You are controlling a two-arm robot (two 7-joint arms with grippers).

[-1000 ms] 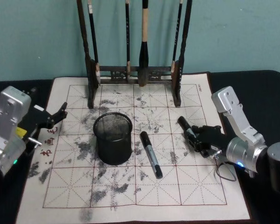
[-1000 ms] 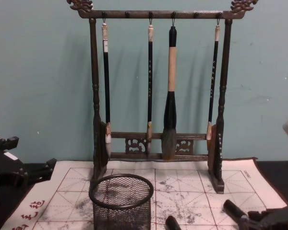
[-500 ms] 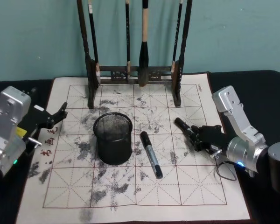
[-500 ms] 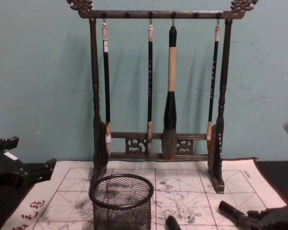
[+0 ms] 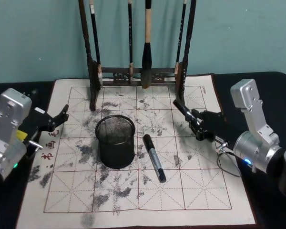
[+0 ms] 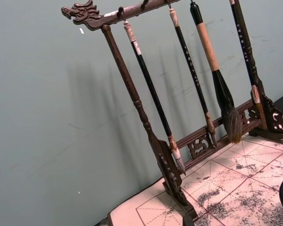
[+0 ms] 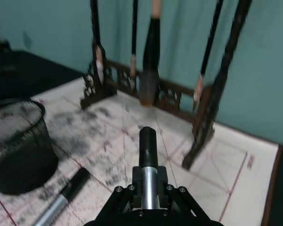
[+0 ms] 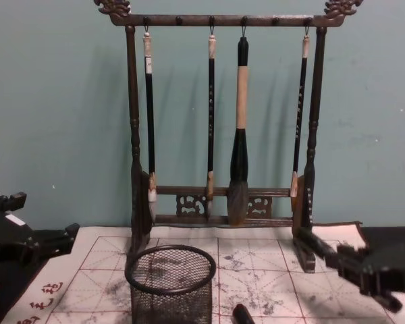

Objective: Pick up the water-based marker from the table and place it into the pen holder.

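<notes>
My right gripper (image 5: 200,125) is shut on a water-based marker (image 5: 185,113) with a black cap and silver barrel, held above the mat's right side and pointing toward the brush rack. In the right wrist view the marker (image 7: 147,149) juts forward from the gripper (image 7: 148,190); the chest view shows the marker (image 8: 314,243) and the gripper (image 8: 364,268) at right. A second marker (image 5: 154,157) lies flat on the mat just right of the pen holder (image 5: 115,142), a black wire-mesh cup. The left gripper (image 5: 55,120) rests open at the mat's left edge.
A tall dark wooden brush rack (image 5: 137,71) with several hanging brushes stands at the back of the ink-stained grid mat (image 5: 181,191). The mat lies on a black table (image 5: 271,95). A teal wall rises behind.
The right gripper has lifted the marker off the mat and carried it back toward the rack's right post. The left arm, pen holder and lying marker have not moved.
</notes>
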